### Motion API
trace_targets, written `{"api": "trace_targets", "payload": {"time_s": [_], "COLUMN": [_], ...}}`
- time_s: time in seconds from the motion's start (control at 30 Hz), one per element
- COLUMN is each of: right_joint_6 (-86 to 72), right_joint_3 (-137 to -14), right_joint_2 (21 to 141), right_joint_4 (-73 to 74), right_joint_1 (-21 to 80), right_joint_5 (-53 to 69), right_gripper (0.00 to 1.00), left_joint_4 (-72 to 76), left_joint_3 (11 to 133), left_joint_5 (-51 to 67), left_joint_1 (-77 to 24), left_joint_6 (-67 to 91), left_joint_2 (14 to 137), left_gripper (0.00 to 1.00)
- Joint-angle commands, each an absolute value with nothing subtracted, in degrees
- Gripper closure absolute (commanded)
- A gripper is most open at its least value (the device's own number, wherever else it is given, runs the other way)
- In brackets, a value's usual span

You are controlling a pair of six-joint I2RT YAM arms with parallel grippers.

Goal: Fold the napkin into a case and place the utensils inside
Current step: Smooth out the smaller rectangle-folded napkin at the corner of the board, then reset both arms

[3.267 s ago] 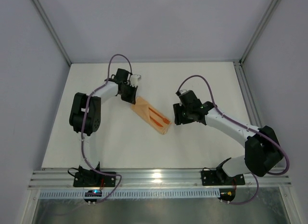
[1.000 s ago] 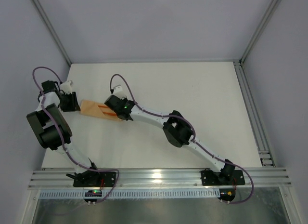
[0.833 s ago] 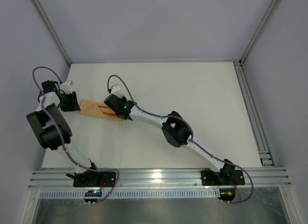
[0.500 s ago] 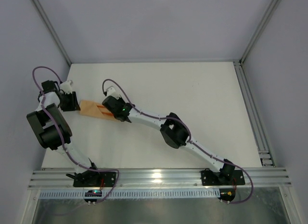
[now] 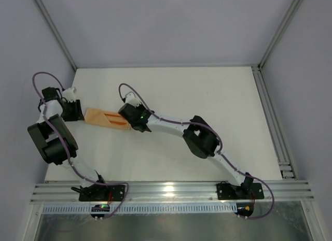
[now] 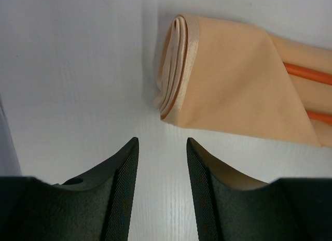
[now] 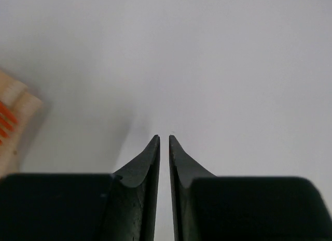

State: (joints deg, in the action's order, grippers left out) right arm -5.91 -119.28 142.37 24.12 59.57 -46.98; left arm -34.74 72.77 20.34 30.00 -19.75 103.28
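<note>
Seen from above, the case (image 5: pixel 98 116) — a peach cloth folded into a narrow pocket — lies toward 9 o'clock on the white table (image 5: pixel 207 90). The utensils (image 5: pixel 115 118) (two orange-red sticks) are tucked under its diagonal flap. The left gripper (image 6: pixel 162 142) sits low at the case's 9 o'clock end, just short of the rolled fold, its jaws apart and empty. The right gripper (image 7: pixel 164 138) is by the 3 o'clock end — jaws parted by only a slit, gripping nothing.

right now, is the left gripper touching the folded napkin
Apart. The left wrist view shows bare table between the open left gripper and the rolled end of the napkin.
</note>
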Motion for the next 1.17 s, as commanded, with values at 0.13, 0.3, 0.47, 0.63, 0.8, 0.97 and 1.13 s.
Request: {"api": "trace_targets", "payload": {"time_s": [0.13, 0.3, 0.47, 0.63, 0.8, 0.97, 1.13], "right_joint_6": [-7.99, -11.51, -11.34, -10.37, -13.27, -15.12, -14.50], "right_joint_3": [-98.99, -76.58, -58.49, -52.74, -49.22, -49.04, -47.38], "right_joint_2": [113.40, 93.75, 78.16, 70.41, 67.68, 68.11, 67.77], "right_joint_4": [20.65, 21.09, 17.76, 17.49, 15.21, 15.73, 14.42], "right_joint_1": [55.91, 43.03, 26.48, 13.48, 9.32, 9.23, 9.32], "right_joint_5": [-48.61, -38.44, -26.38, -17.95, -13.18, -14.59, -14.68], "right_gripper": [0.72, 0.15, 0.04, 0.01, 0.01, 0.01, 0.01], "left_joint_4": [-39.81, -40.08, -42.18, -42.71, -43.95, -44.12, -44.30], "left_joint_3": [70.85, 65.84, 62.67, 58.10, 55.55, 53.53, 52.65], "left_joint_5": [14.69, 9.76, 8.70, 6.24, 4.84, 4.48, 4.83], "left_joint_1": [30.94, 32.60, 34.63, 35.42, 35.42, 35.42, 35.51], "left_joint_6": [-20.83, -20.83, -20.48, -19.43, -17.41, -15.91, -15.38], "left_joint_2": [94.32, 87.56, 81.66, 74.20, 70.23, 66.80, 65.30], "left_gripper": [0.55, 0.47, 0.25, 0.01, 0.01, 0.01, 0.01]}}
